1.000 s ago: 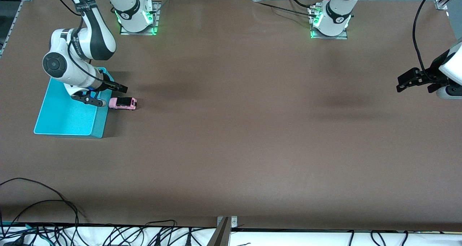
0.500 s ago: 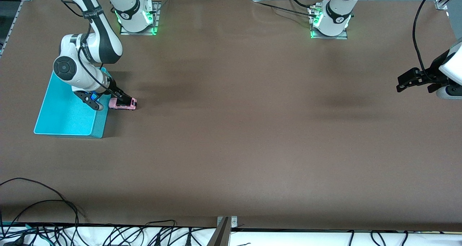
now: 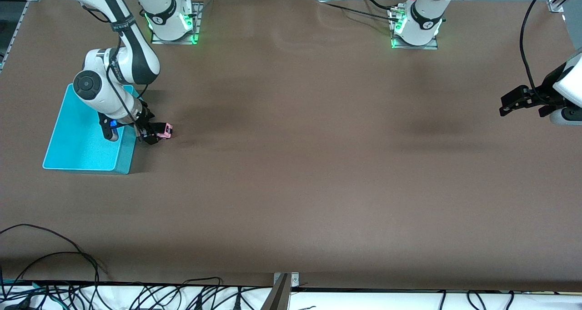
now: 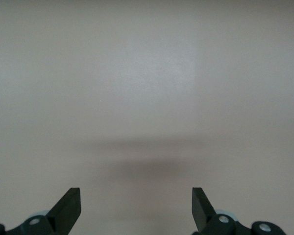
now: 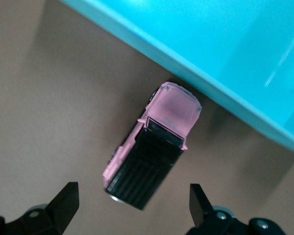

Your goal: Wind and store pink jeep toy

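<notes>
Pink jeep (image 3: 163,131) sits on the brown worktop (image 3: 318,164), just beside the turquoise bin (image 3: 82,142), on the bin's side toward the left arm's end. One end of the jeep points at the bin wall; black roof up.

Right claw (image 3: 151,132) low over the jeep, released, fingers spread to either side of the toy, not clamped on it. Right wrist view: jeep (image 5: 149,164) between the fingertips (image 5: 66,200), bin (image 5: 225,58) close by.

Left claw (image 3: 511,103) waits, released, over bare worktop at the left arm's end. Left wrist view shows only its fingertips (image 4: 71,205) and worktop (image 4: 147,88).
</notes>
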You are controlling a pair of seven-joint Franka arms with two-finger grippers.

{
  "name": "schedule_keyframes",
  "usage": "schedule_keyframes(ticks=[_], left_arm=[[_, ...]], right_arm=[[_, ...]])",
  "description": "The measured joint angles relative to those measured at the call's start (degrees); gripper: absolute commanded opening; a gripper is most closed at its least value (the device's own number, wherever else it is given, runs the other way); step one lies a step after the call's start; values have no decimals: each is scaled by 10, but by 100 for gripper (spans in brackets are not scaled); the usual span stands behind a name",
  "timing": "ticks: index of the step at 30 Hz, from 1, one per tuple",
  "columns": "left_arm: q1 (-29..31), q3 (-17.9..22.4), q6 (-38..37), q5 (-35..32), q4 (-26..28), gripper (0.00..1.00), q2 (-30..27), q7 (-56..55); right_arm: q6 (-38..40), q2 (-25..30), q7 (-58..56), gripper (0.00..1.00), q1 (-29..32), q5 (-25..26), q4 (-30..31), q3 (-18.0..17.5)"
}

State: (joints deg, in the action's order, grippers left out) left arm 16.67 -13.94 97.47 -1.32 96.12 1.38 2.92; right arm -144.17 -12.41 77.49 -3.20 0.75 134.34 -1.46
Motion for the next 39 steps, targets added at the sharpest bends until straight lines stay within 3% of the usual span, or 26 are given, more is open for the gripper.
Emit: schedule_keyframes(ticks=[9, 33, 36, 39], left_arm=[[0, 0, 0, 0, 0, 100, 0, 0], [0, 0, 0, 0, 2, 100, 0, 0], [0, 0, 0, 0, 2, 100, 0, 0], [0, 0, 0, 0, 2, 100, 0, 0]], right_arm=[[-27, -14, 109, 100, 0, 0, 8, 0], [-50, -31, 122, 100, 6, 0, 33, 6], [-50, -31, 122, 82, 6, 0, 33, 7], [-50, -31, 122, 53, 6, 0, 33, 8]])
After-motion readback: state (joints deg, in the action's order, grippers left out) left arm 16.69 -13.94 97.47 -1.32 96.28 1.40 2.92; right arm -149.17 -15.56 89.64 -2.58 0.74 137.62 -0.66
